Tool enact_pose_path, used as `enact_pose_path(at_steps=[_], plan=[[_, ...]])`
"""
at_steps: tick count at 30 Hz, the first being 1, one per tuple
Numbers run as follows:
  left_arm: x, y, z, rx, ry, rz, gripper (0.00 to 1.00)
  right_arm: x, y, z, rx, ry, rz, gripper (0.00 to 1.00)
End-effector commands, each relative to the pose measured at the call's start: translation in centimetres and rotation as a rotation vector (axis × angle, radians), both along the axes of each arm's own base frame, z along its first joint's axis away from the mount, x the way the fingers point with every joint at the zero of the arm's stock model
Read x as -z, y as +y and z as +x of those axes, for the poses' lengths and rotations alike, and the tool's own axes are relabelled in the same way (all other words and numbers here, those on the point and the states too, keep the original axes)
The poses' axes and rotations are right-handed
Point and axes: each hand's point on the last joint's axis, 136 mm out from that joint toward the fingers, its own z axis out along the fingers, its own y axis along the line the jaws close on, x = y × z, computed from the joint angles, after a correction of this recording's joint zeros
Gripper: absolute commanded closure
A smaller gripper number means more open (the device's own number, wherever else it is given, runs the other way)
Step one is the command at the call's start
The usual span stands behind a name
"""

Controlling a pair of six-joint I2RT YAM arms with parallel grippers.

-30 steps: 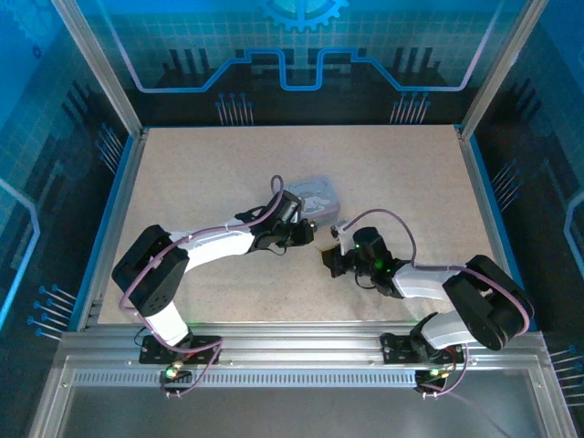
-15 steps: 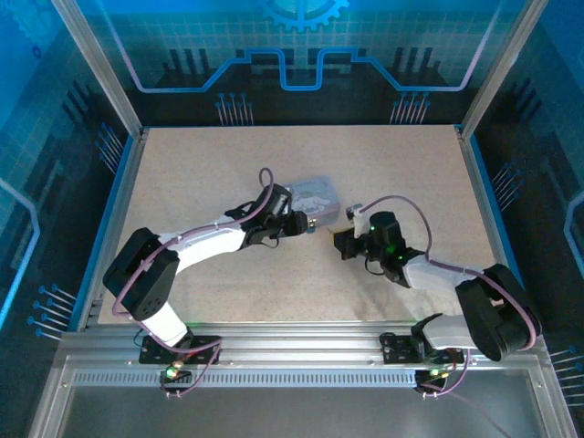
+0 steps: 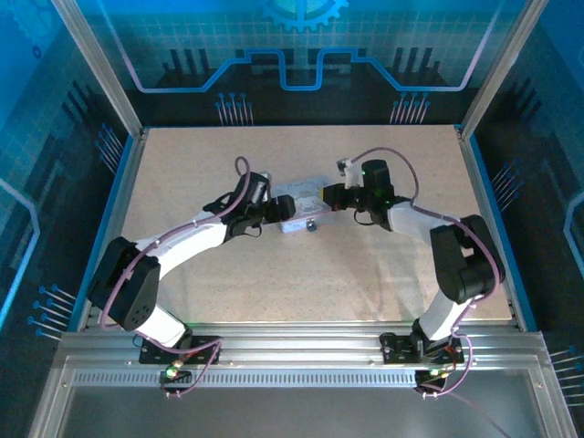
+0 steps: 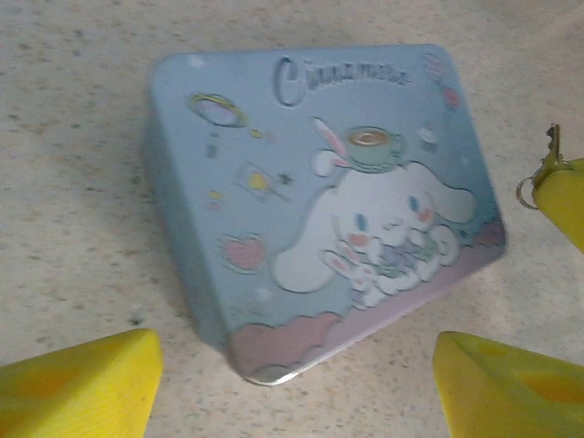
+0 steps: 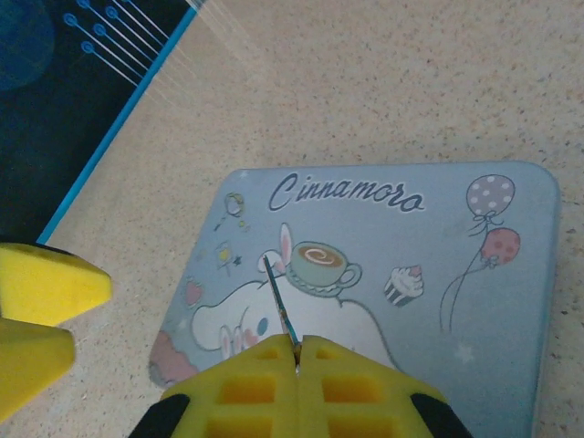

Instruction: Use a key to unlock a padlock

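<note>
**Top view.** The left gripper (image 3: 279, 212) and right gripper (image 3: 330, 195) met from opposite sides at a pale blue rectangular tin (image 3: 306, 195) with rounded corners. The tin lay flat on the speckled beige table (image 3: 392, 274). The padlock (image 3: 311, 225), a small dark body with a faint metallic glint, hung on the tin's near side, apart from both grippers.

**Left wrist view.** The yellow wedge-shaped fingers (image 4: 78, 383) stood wide apart with nothing gripped, one to either side of a rounded corner of the tin.

**Right wrist view.** The moulded yellow pads (image 5: 242, 392) were pressed together on the key (image 5: 279, 306), a thin dark metal blade projecting over the tin's printed lid. Its small wire ring (image 4: 526, 192) showed in the left wrist view.
</note>
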Motion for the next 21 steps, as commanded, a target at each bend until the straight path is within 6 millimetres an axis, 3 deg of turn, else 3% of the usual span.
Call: enact_pose_path(at_steps=[1,9,21], plan=[[0.6,0.1,0.6,0.024,0.044,0.016,0.17,2.1,-0.1,0.0,-0.006,0.125,-0.027,1.0],[4.1,0.0,2.0,0.022,0.124,0.018,0.15,5.6,-0.8,-0.6,0.026,0.264,-0.075,1.0],[8.0,2.4,0.1,-0.018,0.193,0.123,0.22,9.3,-0.9,-5.3,0.029,0.43,-0.12,1.0]])
